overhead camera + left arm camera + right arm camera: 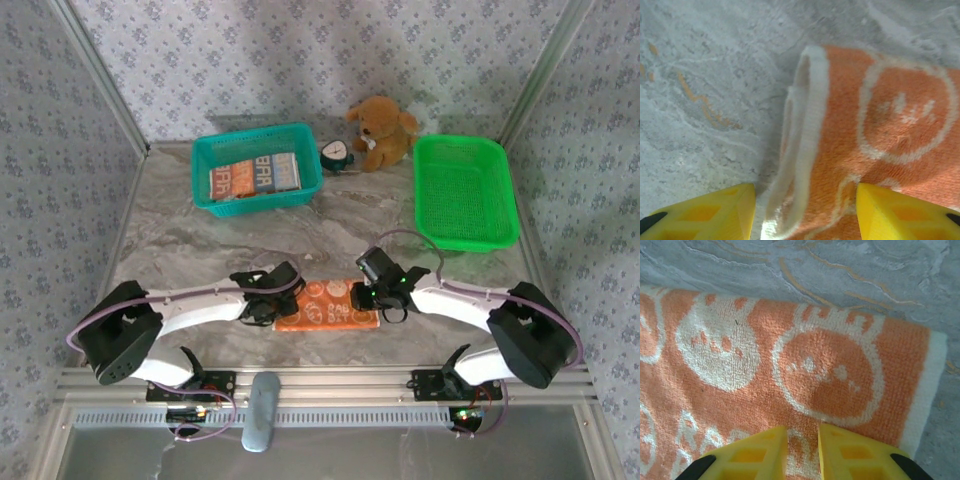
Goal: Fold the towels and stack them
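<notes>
An orange towel (326,306) with white round figures lies folded flat on the marble table, near the front, between both grippers. My left gripper (272,300) is open; its yellow fingers (730,212) stand wide apart either side of the towel's folded white-edged left end (807,125). My right gripper (374,297) is down on the towel's right part (825,375), with its fingers (760,452) drawn close and the cloth lying flat beneath them. More towels (255,177), one blue-grey with lettering, lie in the teal basket (205,160).
An empty green basket (465,235) stands at the back right. A brown plush toy (382,130) and a small round clock-like object (338,152) sit between the baskets. Patterned walls enclose the table on three sides.
</notes>
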Controlling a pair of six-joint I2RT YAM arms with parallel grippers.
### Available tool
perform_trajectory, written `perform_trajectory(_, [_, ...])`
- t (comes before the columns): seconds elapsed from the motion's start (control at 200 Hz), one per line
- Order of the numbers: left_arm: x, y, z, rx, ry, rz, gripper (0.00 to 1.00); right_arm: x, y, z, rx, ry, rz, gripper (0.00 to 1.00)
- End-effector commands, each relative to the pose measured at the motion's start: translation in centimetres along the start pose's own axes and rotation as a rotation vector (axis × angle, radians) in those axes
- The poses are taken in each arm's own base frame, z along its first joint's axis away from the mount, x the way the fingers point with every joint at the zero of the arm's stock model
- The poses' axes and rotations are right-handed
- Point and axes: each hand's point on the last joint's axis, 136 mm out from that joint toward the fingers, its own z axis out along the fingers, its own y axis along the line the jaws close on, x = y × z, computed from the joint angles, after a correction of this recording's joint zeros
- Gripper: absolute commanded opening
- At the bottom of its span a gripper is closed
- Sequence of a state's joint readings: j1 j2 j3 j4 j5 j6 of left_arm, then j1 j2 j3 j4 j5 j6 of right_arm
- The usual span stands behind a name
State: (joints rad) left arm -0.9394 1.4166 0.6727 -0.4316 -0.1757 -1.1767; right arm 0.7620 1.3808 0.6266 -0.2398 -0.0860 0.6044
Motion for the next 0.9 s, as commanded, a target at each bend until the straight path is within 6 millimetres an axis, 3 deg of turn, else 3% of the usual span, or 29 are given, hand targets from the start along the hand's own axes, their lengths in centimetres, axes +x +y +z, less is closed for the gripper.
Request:
perform_trajectory(0.0, [0.4,0.8,0.6,-0.028,-0.007,-0.004,0.54,-0.6,0.8,0.0,-0.021,-0.008,-0.03,0.25])
perform_trajectory(0.23, [0.9,0.2,1.4,0.035,0.004,0.023,0.51,-0.4,0.6,0.2,-0.013,-0.004,-0.029,0.24])
perform_trajectory(0.5, [2.8,0.4,4.2,-0.03,0.06,0.064,0.42,-0.5,0.5,0.2,-0.008,-0.001,-0.023,0.24])
perform_trajectory(0.56, [3.0,1.0,4.6,-0.064,0.065,0.063,0.37,-0.5,0.6,0.1,-0.008,-0.001,-0.023,0.24])
perform_trajectory(0.68, [3.0,2.5,4.7,-0.114,0.05,0.059,0.18,-0.6,0.7,-0.1,-0.008,-0.003,-0.025,0.24])
perform_trajectory(0.825, [2.3,2.7,3.9,-0.127,0.023,0.077,0.02,-1.0,0.9,-0.3,-0.007,-0.01,-0.025,0.24])
perform_trajectory(0.894, [1.8,2.8,3.2,-0.15,0.011,0.099,0.0,-1.4,1.1,-0.6,-0.007,-0.013,-0.031,0.27])
